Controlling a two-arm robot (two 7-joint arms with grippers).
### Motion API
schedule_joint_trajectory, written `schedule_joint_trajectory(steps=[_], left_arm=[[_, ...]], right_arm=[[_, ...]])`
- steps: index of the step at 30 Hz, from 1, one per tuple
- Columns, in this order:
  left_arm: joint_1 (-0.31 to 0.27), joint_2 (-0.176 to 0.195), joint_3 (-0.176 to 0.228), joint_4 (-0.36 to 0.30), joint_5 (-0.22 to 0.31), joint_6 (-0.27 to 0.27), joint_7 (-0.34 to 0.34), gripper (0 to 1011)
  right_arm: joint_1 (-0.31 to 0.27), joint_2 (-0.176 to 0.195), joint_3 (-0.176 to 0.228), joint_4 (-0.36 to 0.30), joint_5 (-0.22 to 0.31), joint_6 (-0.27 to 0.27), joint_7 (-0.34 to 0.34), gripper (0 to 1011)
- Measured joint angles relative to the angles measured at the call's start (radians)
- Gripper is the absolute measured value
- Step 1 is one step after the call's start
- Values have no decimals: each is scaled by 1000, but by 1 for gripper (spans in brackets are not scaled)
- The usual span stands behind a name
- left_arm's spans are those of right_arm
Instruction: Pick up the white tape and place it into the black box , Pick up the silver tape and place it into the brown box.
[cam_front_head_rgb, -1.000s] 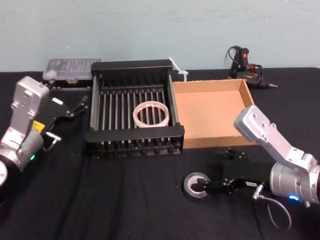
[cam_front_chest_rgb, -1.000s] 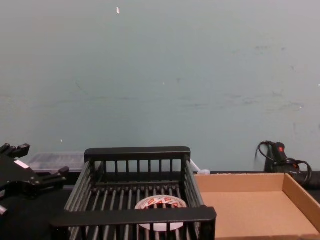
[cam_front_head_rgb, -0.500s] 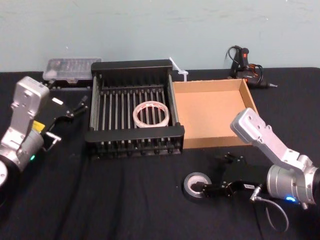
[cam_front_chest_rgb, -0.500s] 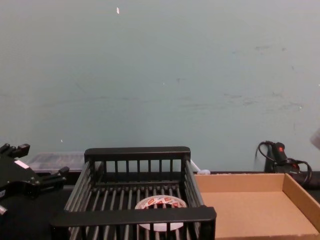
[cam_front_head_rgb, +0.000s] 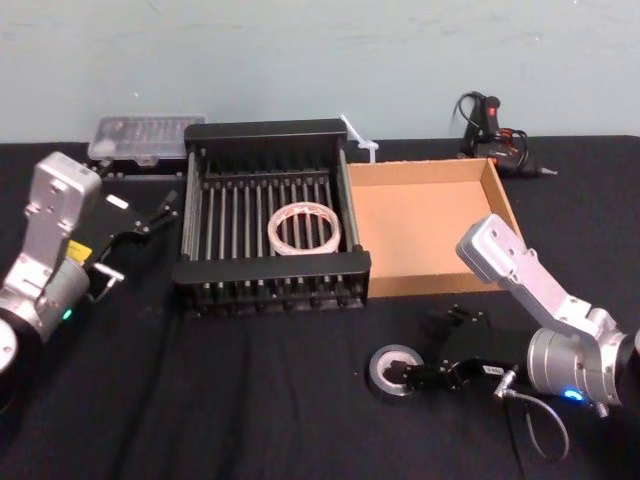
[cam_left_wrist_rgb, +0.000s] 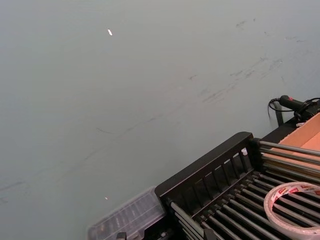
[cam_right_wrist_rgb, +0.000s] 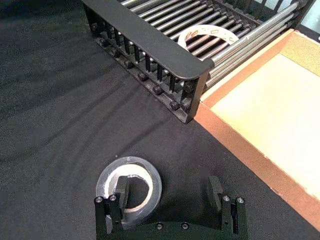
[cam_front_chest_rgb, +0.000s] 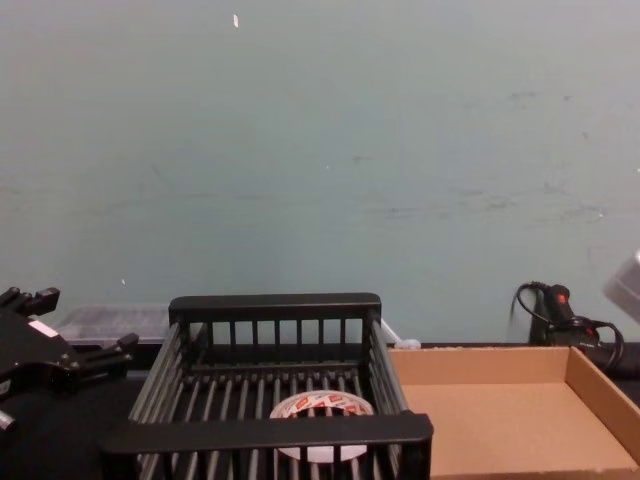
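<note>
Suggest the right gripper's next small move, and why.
Probably lower the open right gripper further, so one finger goes inside the core of the small thick silvery-grey tape roll, the other outside, its wall between them. Left gripper idles beside the black slatted crate.

Right pincer low and forward, spread wide; left pincer raised at left, parted.

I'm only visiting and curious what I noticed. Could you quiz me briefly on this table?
1. True or false: the white tape lies inside the black box.
2. Where is the silver tape? A on the black cloth; B in the brown box; C in the black box.
3. Which has a finger over that roll's core: the left gripper or the right gripper?
Key: true; A; right gripper.
</note>
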Motion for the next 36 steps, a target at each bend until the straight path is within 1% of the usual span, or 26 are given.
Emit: schedule_joint_trajectory(steps=[21, 36], left_arm=[[0, 0, 0, 0, 0, 0, 0, 1001], [0, 0, 0, 0, 0, 0, 0, 1001]], right_arm=[[23, -25, -13, 35, -18, 14, -1, 1002], [23, -25, -13, 35, -19, 13, -1, 1002]])
